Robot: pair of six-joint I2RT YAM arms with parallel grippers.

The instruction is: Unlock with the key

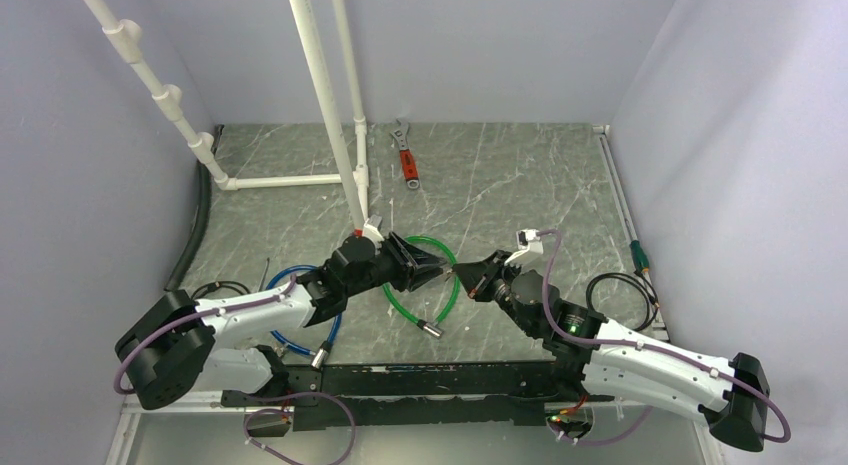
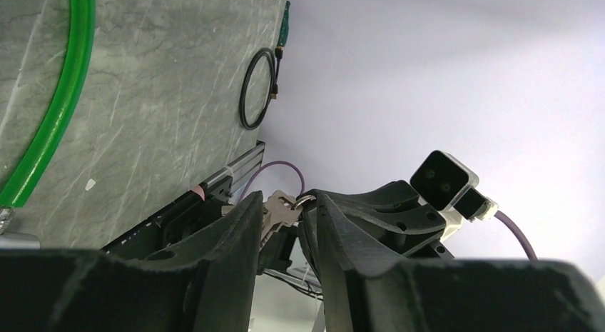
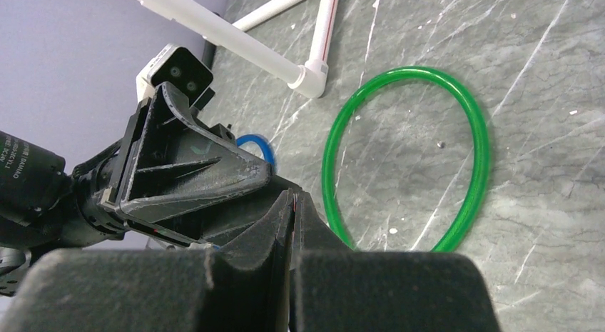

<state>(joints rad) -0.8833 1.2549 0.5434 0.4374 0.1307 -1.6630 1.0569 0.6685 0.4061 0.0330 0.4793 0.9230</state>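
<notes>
The key (image 2: 282, 209), a small silvery bunch on a ring, sits between my left gripper's (image 2: 289, 198) fingertips, which stand part open and do not grip it. In the top view my left gripper (image 1: 440, 274) and right gripper (image 1: 466, 279) meet tip to tip above the table, with the key (image 1: 452, 275) a small brownish speck between them. My right gripper (image 3: 292, 198) is shut, with a thin sliver pinched in it. The green cable loop (image 1: 389, 297) lies under both grippers; its silver lock end (image 1: 432, 329) rests on the table. A blue cable (image 1: 283, 276) lies under the left arm.
A red-handled wrench (image 1: 405, 160) lies at the back. White pipes (image 1: 330, 105) rise from the back left. A black cable coil (image 1: 630, 295) and a green-handled tool (image 1: 638, 253) lie at the right edge. Walls close in on three sides.
</notes>
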